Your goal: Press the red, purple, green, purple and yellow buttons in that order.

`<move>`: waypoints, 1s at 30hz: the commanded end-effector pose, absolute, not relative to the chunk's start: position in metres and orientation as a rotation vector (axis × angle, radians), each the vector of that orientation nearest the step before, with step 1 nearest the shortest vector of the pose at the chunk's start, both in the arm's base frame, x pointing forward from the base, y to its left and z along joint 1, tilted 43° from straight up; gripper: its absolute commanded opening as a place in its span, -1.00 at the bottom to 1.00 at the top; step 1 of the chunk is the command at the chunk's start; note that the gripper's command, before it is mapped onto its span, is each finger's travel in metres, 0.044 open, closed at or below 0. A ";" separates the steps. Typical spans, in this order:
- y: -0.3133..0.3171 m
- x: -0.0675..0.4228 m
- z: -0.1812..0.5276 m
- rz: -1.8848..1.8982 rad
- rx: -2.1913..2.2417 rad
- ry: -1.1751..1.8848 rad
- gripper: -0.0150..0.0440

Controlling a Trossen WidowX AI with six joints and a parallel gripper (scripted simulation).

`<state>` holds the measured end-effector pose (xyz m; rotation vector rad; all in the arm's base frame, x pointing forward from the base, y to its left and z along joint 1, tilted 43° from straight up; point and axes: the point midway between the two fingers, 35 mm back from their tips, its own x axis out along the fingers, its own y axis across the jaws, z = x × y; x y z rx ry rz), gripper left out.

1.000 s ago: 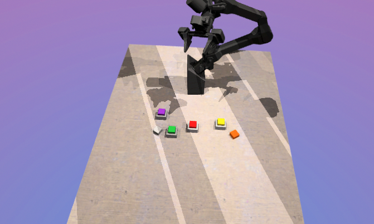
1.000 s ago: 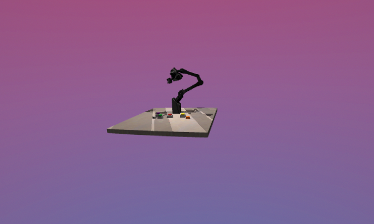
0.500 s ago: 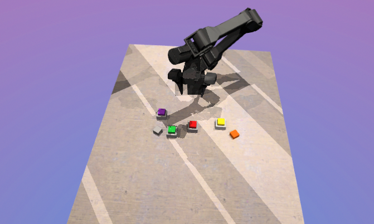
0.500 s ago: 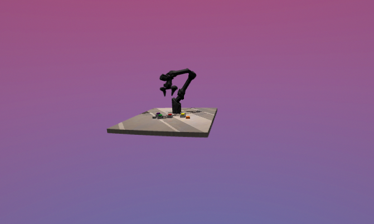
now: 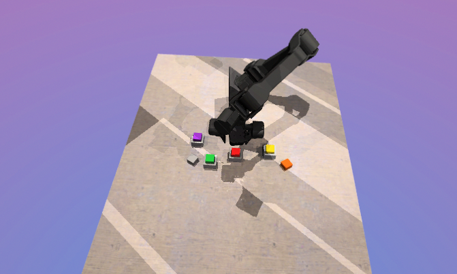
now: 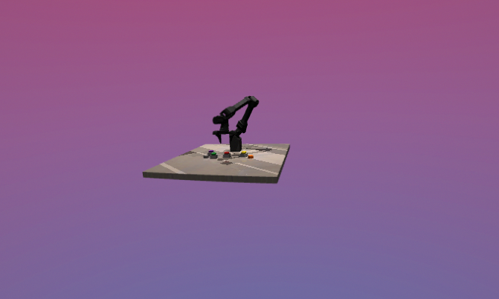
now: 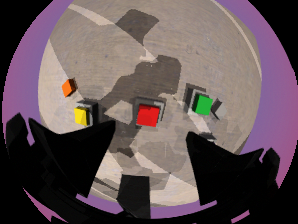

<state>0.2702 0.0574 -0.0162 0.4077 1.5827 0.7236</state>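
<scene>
A: Hovering above the button row, gripper (image 5: 238,135) pointed down, just above centre of the top view. Fingers spread wide, nothing between them.

B: Confirmed from the wrist view: red button (image 7: 148,115) centred in the gap between the two dark fingers, well below them, not touched.

A: Locating the rest in the top view. Red button (image 5: 235,152) at centre, directly under the gripper. Purple button (image 5: 197,137) left of centre, slightly higher in frame. Green button (image 5: 209,158) lower left of red. Yellow button (image 5: 270,148) right of red.

B: Noting blocks too. Grey block (image 5: 192,159) just beside green on its left, apart from it. Orange block (image 5: 286,164) lower right of yellow, near but not touching.

A: Checking height in the exterior view: fingertips clearly above the table (image 6: 207,171), separated from the buttons. All four caps raised on their grey bases.
</scene>
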 end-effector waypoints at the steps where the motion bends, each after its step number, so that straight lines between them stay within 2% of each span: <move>1: 0.083 0.254 -0.043 0.736 0.420 1.618 0.33; 9: 0.084 0.254 -0.045 0.737 0.420 1.618 -0.38; 10: 0.084 0.254 -0.045 0.737 0.420 1.618 -0.42; 30: 0.096 0.250 -0.059 0.737 0.421 1.618 -0.42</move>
